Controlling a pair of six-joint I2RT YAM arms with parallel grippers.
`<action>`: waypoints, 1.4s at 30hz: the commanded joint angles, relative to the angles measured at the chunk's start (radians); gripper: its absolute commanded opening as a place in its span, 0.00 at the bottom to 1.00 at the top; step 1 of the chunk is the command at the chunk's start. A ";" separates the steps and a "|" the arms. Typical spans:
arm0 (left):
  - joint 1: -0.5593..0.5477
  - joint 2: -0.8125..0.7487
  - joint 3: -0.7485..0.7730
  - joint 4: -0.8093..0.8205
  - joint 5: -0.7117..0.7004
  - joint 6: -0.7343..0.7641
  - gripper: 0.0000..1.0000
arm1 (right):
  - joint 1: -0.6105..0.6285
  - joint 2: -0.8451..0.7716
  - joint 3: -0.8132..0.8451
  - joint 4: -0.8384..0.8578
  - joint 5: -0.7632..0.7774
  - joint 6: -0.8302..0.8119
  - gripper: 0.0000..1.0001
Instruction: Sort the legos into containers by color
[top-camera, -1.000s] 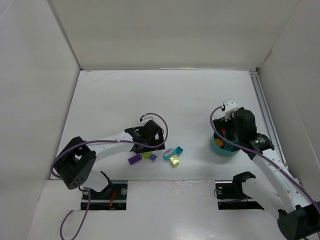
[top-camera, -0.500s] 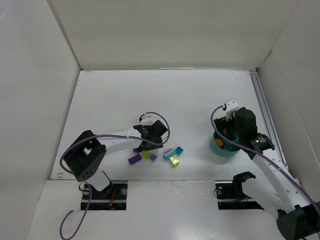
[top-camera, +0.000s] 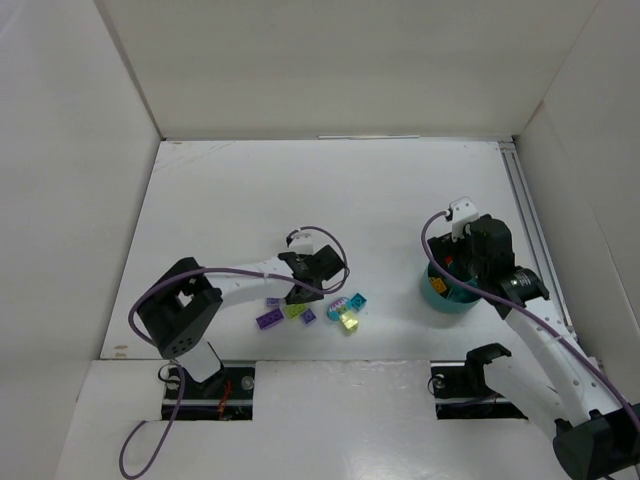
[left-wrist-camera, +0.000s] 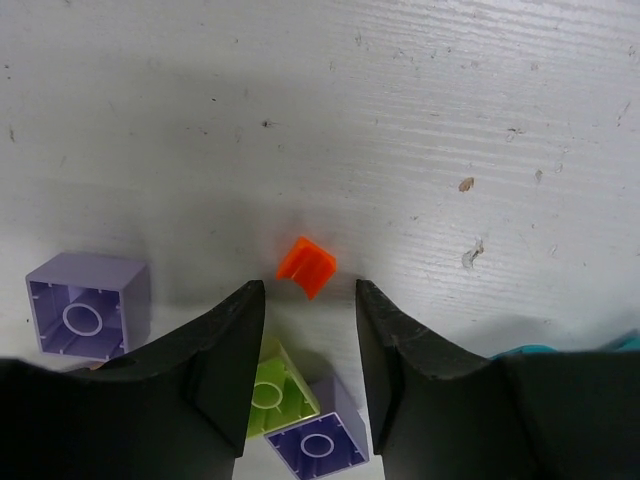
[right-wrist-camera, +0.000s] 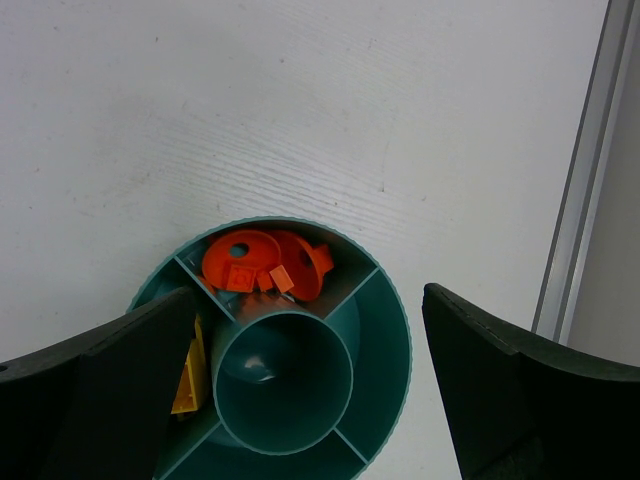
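Note:
A small orange lego (left-wrist-camera: 305, 265) lies on the white table between the fingertips of my left gripper (left-wrist-camera: 308, 288); the jaws stand apart and touch nothing. In front of it, between the fingers, lie a lime brick (left-wrist-camera: 268, 392) and a purple brick (left-wrist-camera: 322, 440). Another purple brick (left-wrist-camera: 85, 305) sits to the left. From above, the left gripper (top-camera: 300, 290) is over the cluster of legos (top-camera: 310, 313). My right gripper (right-wrist-camera: 308, 295) hangs open over the teal bowl (right-wrist-camera: 395, 330), whose compartments hold orange pieces (right-wrist-camera: 260, 265) and a yellow brick (right-wrist-camera: 190, 385).
Teal and yellow bricks (top-camera: 350, 310) lie right of the left gripper. A metal rail (right-wrist-camera: 580, 200) runs along the table's right edge by the bowl (top-camera: 445, 300). White walls enclose the table on three sides.
My left gripper has slid right and nearer the brick cluster, and its jaws have narrowed around the orange piece. The right arm and bowl have not moved.

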 joint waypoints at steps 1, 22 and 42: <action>-0.009 0.037 0.005 -0.035 -0.001 -0.023 0.38 | -0.008 -0.008 0.005 0.048 0.013 -0.004 1.00; -0.009 0.098 0.047 -0.078 -0.082 -0.073 0.20 | -0.008 -0.027 -0.005 0.048 0.013 -0.004 1.00; -0.009 -0.052 0.177 0.027 -0.110 0.078 0.00 | -0.017 -0.131 0.006 0.039 0.114 0.045 1.00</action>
